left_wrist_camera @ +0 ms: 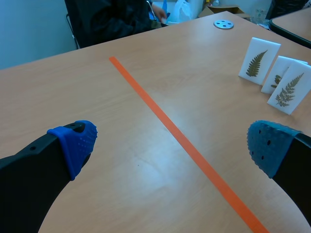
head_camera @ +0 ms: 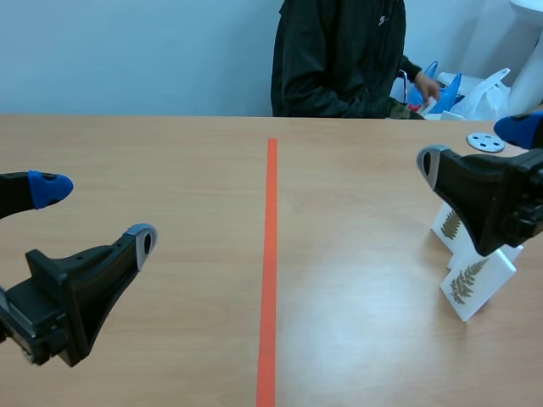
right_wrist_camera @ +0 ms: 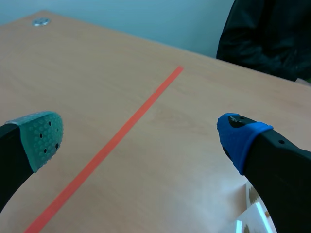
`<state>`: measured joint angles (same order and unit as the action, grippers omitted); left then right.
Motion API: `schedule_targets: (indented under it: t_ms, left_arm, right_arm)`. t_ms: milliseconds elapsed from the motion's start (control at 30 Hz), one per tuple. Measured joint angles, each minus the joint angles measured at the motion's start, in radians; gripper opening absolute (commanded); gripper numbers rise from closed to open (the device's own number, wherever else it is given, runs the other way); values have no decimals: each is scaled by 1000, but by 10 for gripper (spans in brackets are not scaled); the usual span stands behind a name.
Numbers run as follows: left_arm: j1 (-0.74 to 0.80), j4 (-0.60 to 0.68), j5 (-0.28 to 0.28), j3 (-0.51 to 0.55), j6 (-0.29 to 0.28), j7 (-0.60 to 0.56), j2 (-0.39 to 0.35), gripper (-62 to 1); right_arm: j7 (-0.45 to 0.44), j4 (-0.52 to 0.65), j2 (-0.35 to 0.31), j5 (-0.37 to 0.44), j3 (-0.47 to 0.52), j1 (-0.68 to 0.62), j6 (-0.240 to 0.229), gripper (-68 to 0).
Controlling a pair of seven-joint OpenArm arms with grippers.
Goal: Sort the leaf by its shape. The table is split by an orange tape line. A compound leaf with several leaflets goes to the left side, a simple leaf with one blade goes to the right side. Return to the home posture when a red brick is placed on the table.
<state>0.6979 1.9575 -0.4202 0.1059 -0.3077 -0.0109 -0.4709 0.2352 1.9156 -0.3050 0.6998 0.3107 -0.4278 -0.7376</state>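
Observation:
Three white cards, each with a printed fern-like compound leaf, stand upright right of the orange tape line point(head_camera: 271, 254): the far card point(left_wrist_camera: 259, 60), the middle card point(left_wrist_camera: 276, 75) and the near card point(left_wrist_camera: 291, 90). The scene view shows two, one point(head_camera: 448, 225) partly behind my right arm and one point(head_camera: 475, 280) nearer. My right gripper point(head_camera: 473, 147) is open above and just behind them, holding nothing; one card corner point(right_wrist_camera: 252, 218) shows under its blue finger. At the near left my left gripper point(head_camera: 95, 214) is open and empty, far from the cards.
A person in a dark jacket point(head_camera: 339, 59) sits across the table, one hand point(head_camera: 424, 85) at bags point(head_camera: 488, 93) at the far right. A small metal disc point(head_camera: 485, 142) lies behind the cards. Another disc point(right_wrist_camera: 41, 21) lies far off.

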Motion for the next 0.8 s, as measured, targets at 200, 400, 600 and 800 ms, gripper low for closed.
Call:
schedule_targets:
  t_ms: [200, 400, 600, 800]
  left_arm:
    - [0, 0, 0, 0, 0, 0, 0, 14]
    - [0, 0, 0, 0, 0, 22, 0, 14]
    - [0, 0, 0, 0, 0, 22, 0, 14]
    - [0, 0, 0, 0, 0, 22, 0, 14]
  right_arm:
    - [3, 0, -70, -3, -92, -44, 0, 4]
    - [2, -1, -141, -3, -162, -66, 1, 4]
    - [3, -1, -133, -29, -163, -66, 13, 4]
    - [2, -1, -133, -30, -163, -66, 41, 4]
